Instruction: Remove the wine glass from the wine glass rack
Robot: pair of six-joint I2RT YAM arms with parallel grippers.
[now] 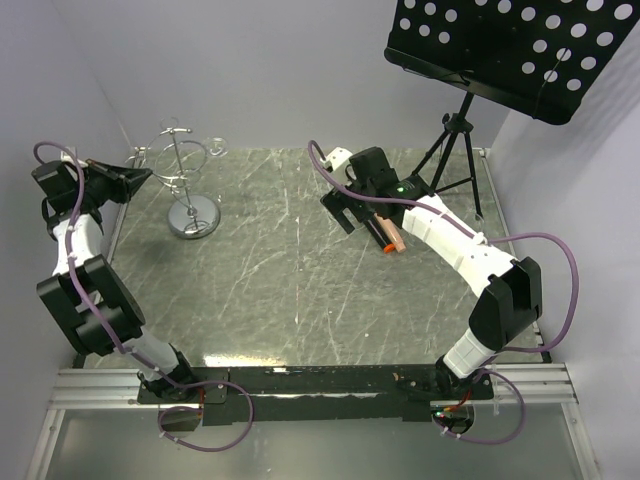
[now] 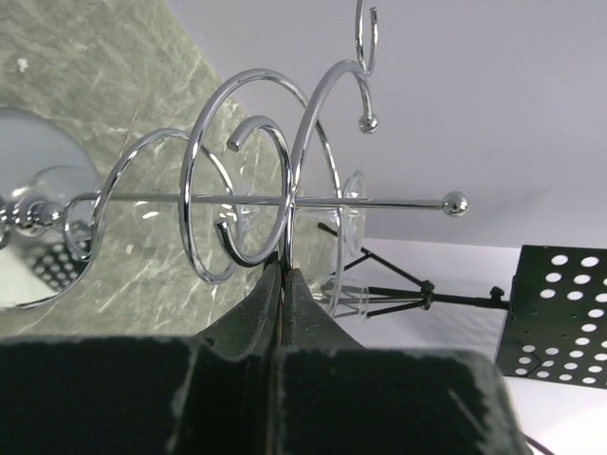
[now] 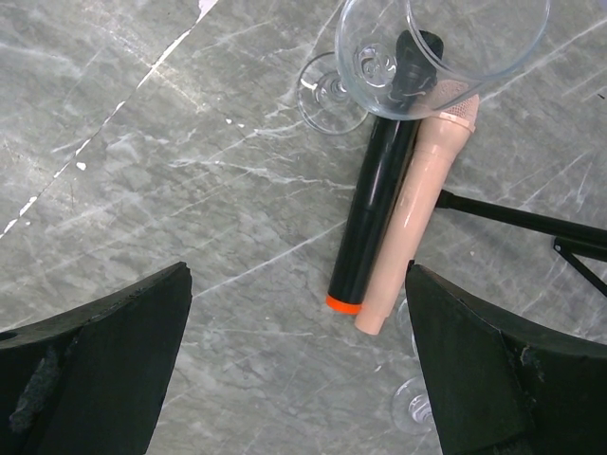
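Observation:
The chrome wine glass rack (image 1: 193,217) stands at the table's back left, its curled arms (image 2: 248,185) filling the left wrist view. A clear wine glass (image 2: 353,213) hangs among the loops on the far side, faint in the top view (image 1: 213,149). My left gripper (image 1: 140,177) is shut, its tips (image 2: 283,270) right against a chrome loop, with nothing seen between them. My right gripper (image 1: 346,212) hovers open (image 3: 299,275) over mid-table, above a second wine glass (image 3: 446,43) standing on the marble.
A black tube with an orange end (image 3: 372,213) and a peach tube (image 3: 417,223) lie side by side under the right gripper. A third glass's foot (image 3: 413,406) shows beside the right finger. The black music stand (image 1: 520,45) on its tripod (image 1: 452,150) fills the back right.

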